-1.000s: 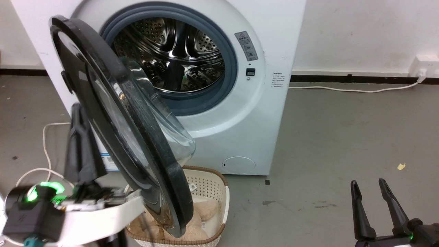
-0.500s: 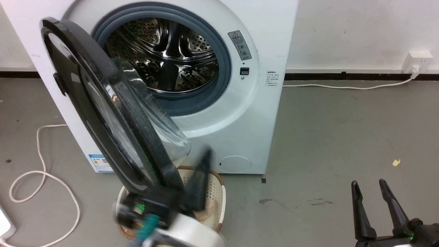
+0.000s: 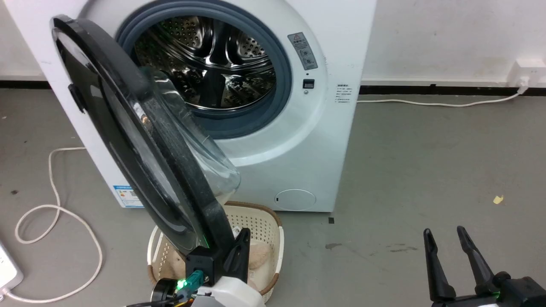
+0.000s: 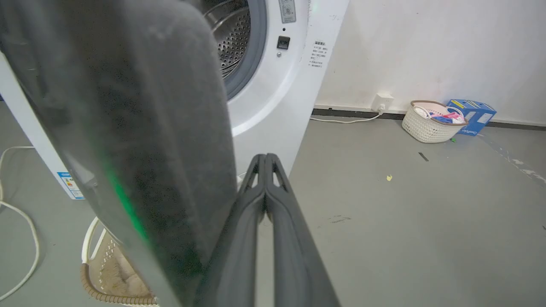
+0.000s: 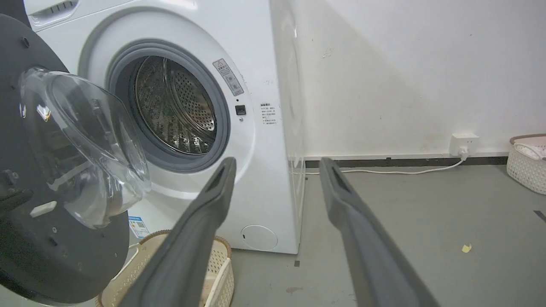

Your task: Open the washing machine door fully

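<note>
Door status: the large round washing machine door [image 3: 170, 149], a glossy black ring around a bulging clear glass bowl [image 3: 209, 166], stands swung well out from the big white front-loading washing machine [image 3: 311, 140], nearly edge-on to the head view. Its rim edge looks matt and dusty in the left wrist view. Its lower rim hangs over a cream perforated plastic basket [image 3: 264, 226] with a brown woven-look rim, holding something beige and fluffy.

The opening shows a smooth grey rubber gasket [image 3: 285, 81] and a perforated, shiny steel drum [image 3: 204, 55].

The left gripper [image 4: 265, 158] has its two dark fingers pressed together at the tips with nothing between them, just beside the door's lower rim; contact cannot be confirmed. The right gripper [image 3: 445, 236] has its fingers spread and empty, well apart from the machine.

Labels: a grey warning sticker [image 3: 303, 51] with a red triangle, and a blue label sticker [image 3: 126, 196] low on the front; the print on both is too small to read. A small round white service flap [image 3: 295, 199] sits near the base.
</note>
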### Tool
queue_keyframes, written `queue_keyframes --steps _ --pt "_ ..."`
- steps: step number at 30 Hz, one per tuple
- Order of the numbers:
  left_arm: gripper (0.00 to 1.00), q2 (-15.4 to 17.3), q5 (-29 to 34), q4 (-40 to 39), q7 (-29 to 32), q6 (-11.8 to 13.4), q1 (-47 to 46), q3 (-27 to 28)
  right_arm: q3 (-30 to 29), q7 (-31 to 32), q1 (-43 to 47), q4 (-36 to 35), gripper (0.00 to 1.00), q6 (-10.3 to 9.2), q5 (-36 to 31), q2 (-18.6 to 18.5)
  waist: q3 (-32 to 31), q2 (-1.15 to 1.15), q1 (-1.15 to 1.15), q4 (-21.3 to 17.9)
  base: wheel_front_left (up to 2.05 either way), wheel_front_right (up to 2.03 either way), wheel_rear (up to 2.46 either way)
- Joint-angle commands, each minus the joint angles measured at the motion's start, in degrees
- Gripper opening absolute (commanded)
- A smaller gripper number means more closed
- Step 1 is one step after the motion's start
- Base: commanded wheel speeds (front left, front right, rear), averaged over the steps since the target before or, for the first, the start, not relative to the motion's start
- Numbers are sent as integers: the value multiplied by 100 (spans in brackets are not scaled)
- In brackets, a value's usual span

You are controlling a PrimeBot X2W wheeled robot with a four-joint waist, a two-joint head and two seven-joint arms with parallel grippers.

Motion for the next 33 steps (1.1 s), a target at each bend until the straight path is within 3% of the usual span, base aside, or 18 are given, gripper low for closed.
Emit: queue_keyframes --steps 1,12,19,27,33 --pt "0 14 -24 57 -87 28 -86 42 19 -26 -25 32 100 5 30 24 5 0 0 44 0 0 0" --pt "0 266 -160 -89 -278 -11 165 150 33 -26 114 105 100 5 76 25 -154 0 0 1187 0 0 0" --pt "0 601 -227 -203 -201 27 181 401 157 -26 142 184 100 5 91 25 -112 0 0 2054 0 0 0" --pt "0 948 -409 -135 -237 138 70 928 288 -26 111 242 100 5 48 -36 164 0 0 2399 0 0 0" --pt "0 1315 -617 8 -339 114 -185 1429 443 -26 -26 231 100 5 28 -248 587 0 0 2374 0 0 0"
